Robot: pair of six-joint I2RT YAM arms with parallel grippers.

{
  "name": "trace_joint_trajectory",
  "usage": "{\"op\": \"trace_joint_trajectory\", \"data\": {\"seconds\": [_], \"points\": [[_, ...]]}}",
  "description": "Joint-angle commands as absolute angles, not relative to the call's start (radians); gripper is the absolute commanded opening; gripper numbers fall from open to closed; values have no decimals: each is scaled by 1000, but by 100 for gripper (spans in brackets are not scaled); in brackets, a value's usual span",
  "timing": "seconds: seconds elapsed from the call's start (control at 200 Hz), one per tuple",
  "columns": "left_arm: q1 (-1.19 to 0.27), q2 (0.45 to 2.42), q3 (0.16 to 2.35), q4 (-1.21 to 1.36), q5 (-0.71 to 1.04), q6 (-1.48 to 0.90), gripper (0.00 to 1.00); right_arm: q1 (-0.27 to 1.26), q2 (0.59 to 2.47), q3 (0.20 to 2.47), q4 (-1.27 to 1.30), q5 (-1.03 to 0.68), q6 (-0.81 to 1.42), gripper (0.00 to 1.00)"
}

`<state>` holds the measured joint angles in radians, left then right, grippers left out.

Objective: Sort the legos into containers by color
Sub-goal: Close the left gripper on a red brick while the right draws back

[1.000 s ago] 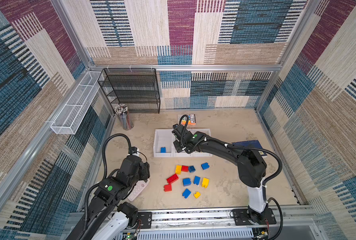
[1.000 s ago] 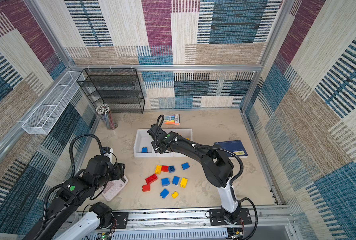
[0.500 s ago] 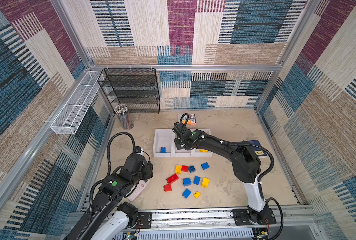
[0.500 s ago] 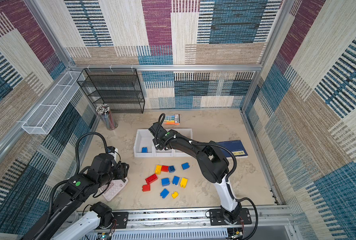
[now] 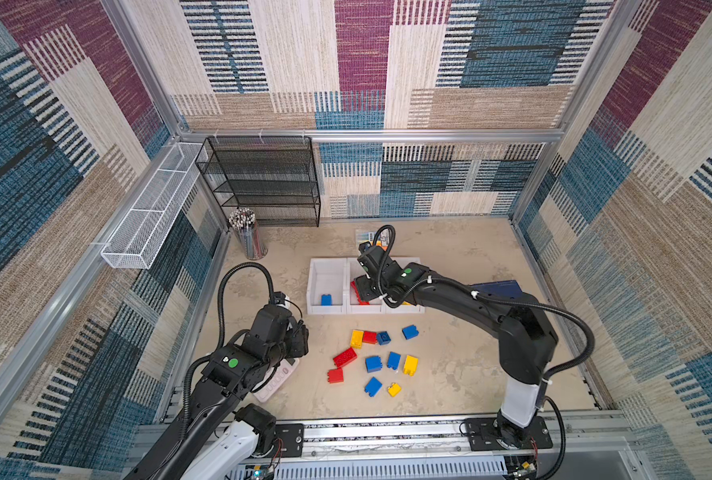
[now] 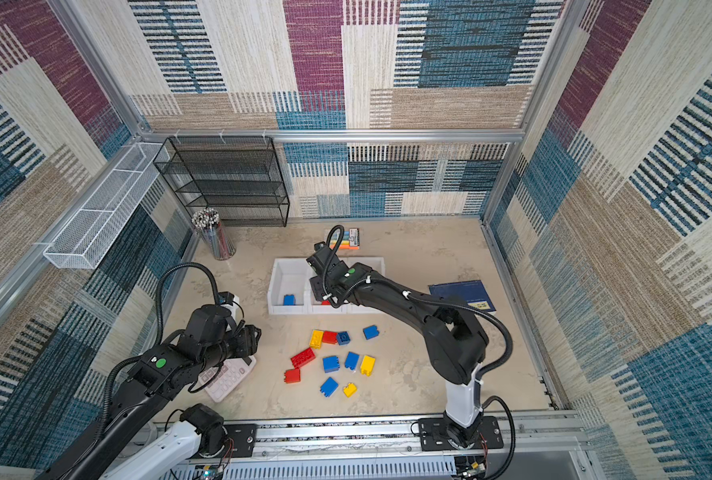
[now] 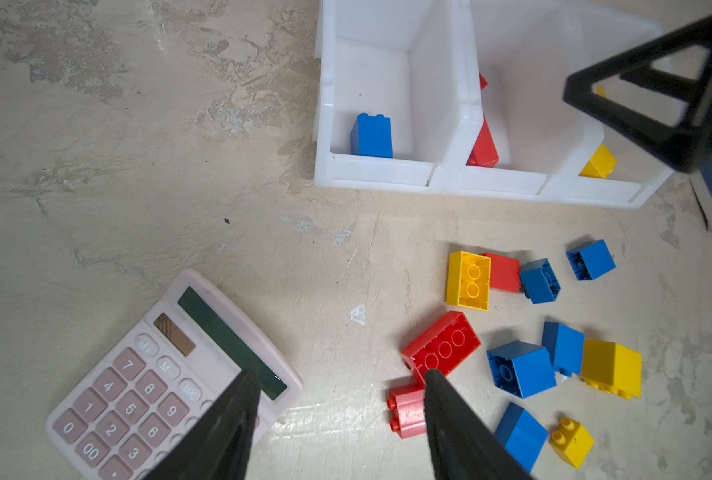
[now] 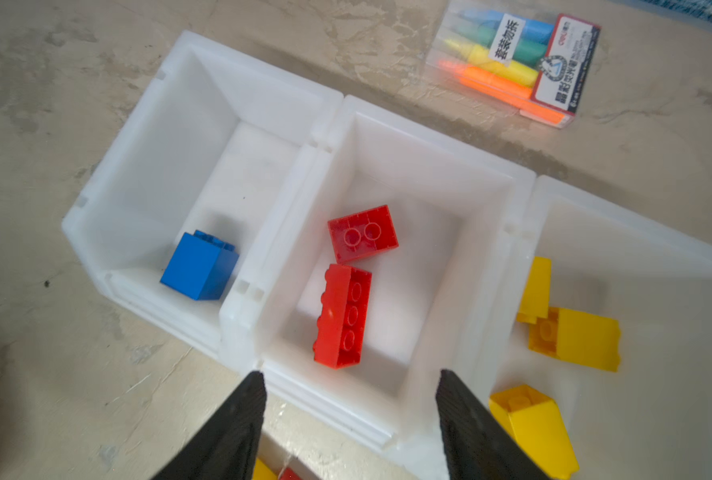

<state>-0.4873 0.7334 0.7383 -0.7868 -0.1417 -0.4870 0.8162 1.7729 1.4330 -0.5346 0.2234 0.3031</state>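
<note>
The containers (image 5: 329,262) are three joined white bins, seen in both top views. In the right wrist view the left bin (image 8: 171,137) holds one blue brick (image 8: 199,266). The middle bin holds two red bricks (image 8: 343,316), and the right bin holds yellow bricks (image 8: 574,338). My right gripper (image 8: 351,374) hangs open and empty over the middle bin's front wall. Several loose red, blue and yellow legos (image 5: 373,364) lie in front of the bins. My left gripper (image 7: 341,371) is open above the calculator's edge, one fingertip over a small red brick (image 7: 406,411).
A pink calculator (image 7: 171,374) lies under my left arm. A pen cup (image 5: 248,235), a black mesh rack (image 5: 262,178) and a white wire tray (image 5: 150,220) stand at the back left. A highlighter pack (image 8: 512,62) lies behind the bins, with a blue book (image 6: 462,295) to their right.
My right gripper's jaws have come apart above the middle bin. My left arm has edged a little toward the loose bricks, its jaws unchanged.
</note>
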Motion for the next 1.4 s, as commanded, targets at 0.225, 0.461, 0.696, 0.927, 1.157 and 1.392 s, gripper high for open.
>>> {"op": "trace_joint_trajectory", "data": {"seconds": [0.225,0.461,0.696,0.927,1.157,1.392], "points": [[-488,809,739,-716,-55,-482,65,752,1330,1100,-547,318,435,72],[-493,899,747,-658,24,-457,65,685,1186,939,-568,296,517,73],[-571,1053,770,-601,60,-416,65,640,1171,914,-592,277,537,74],[-659,1210,790,-600,54,-345,66,629,1175,909,-594,253,548,74],[-713,1334,818,-617,41,-257,73,627,1168,899,-594,251,555,75],[-730,1478,883,-643,46,-191,77,626,1169,893,-595,241,560,76]]}}
